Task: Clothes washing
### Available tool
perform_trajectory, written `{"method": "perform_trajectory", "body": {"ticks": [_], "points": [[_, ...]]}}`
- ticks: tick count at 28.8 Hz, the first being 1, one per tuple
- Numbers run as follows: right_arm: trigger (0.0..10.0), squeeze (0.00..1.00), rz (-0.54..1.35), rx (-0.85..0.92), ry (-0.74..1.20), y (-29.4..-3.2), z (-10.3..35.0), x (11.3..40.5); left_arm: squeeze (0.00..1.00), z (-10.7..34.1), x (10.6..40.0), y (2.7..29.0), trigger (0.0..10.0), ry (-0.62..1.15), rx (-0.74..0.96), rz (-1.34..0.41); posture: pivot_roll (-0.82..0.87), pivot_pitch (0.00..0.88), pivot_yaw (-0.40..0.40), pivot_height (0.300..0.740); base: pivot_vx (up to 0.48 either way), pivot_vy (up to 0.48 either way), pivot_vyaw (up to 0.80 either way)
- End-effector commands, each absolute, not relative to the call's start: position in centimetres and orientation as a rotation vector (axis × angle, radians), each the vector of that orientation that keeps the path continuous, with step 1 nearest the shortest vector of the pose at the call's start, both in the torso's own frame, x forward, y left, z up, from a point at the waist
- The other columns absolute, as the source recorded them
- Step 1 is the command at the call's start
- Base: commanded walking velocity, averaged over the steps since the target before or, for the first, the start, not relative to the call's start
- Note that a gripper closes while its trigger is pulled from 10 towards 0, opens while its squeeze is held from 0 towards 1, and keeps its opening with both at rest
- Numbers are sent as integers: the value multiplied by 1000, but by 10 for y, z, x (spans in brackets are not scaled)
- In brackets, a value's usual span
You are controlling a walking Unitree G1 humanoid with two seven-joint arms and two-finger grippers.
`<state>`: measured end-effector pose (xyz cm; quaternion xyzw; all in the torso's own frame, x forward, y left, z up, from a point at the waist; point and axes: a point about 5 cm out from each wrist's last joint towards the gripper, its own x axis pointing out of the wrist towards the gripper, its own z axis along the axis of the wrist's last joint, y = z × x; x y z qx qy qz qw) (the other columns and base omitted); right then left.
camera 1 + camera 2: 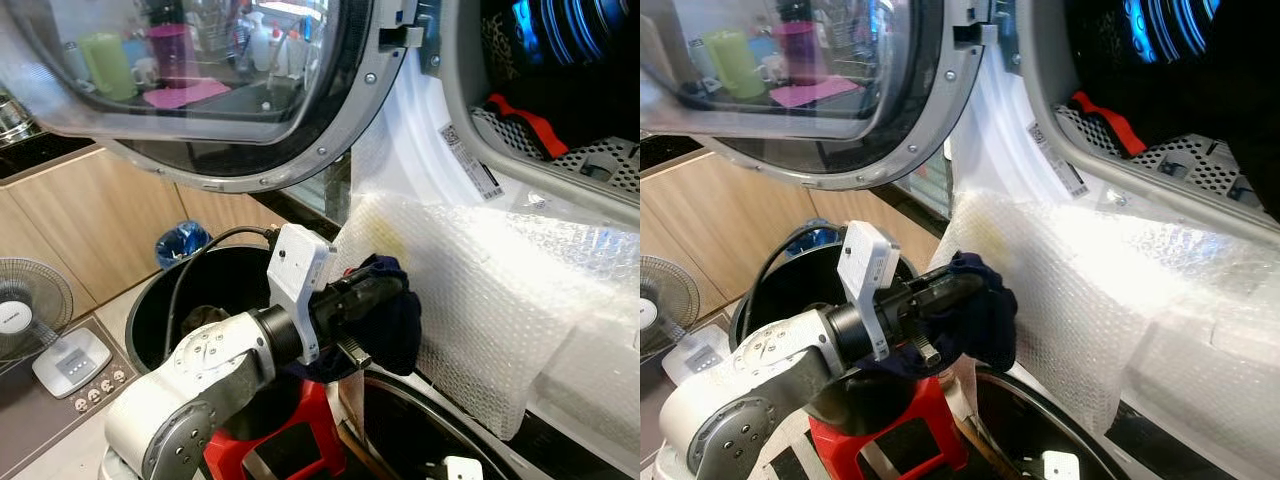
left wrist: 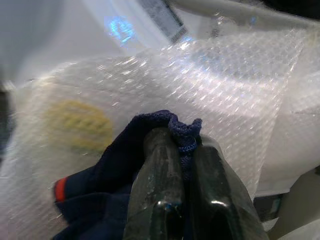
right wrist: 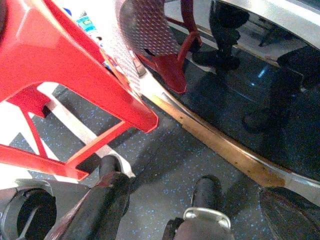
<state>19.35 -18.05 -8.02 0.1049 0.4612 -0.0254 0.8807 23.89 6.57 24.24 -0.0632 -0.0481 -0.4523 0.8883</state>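
The jaws of the left gripper (image 1: 385,290) are clamped together on a dark navy garment (image 1: 395,320), whose bunched edge is pinched between the fingertips (image 2: 165,145) and whose bulk hangs below. The garment is held in the air just beside the bubble wrap (image 1: 480,300) draped over the washer's front, above the black laundry bucket (image 1: 150,310) and the red stool (image 1: 880,440). The drum opening (image 1: 560,90) lies higher, with the round door (image 1: 250,100) swung open. The loading step is judged to be in hand; a lift up and over the wrapped sill is called for next. The right gripper (image 3: 160,200) hangs low near the floor, jaws apart.
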Motion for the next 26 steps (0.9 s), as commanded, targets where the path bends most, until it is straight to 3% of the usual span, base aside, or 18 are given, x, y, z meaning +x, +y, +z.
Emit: {"method": "perform_trajectory", "body": {"ticks": [1,9,26], "points": [[10000,0,-46,223,977,-176,-83,189,0,250,234,64,10000,-148,-133,-960,163,67,43,740,-345,0,0],[10000,0,-45,223,977,-176,-83,189,0,250,234,64,10000,-149,-131,-960,163,65,42,740,-318,0,0],[10000,0,5,189,932,-180,-77,199,0,250,232,64,10000,-145,-97,-980,163,69,39,740,0,0,0]]}}
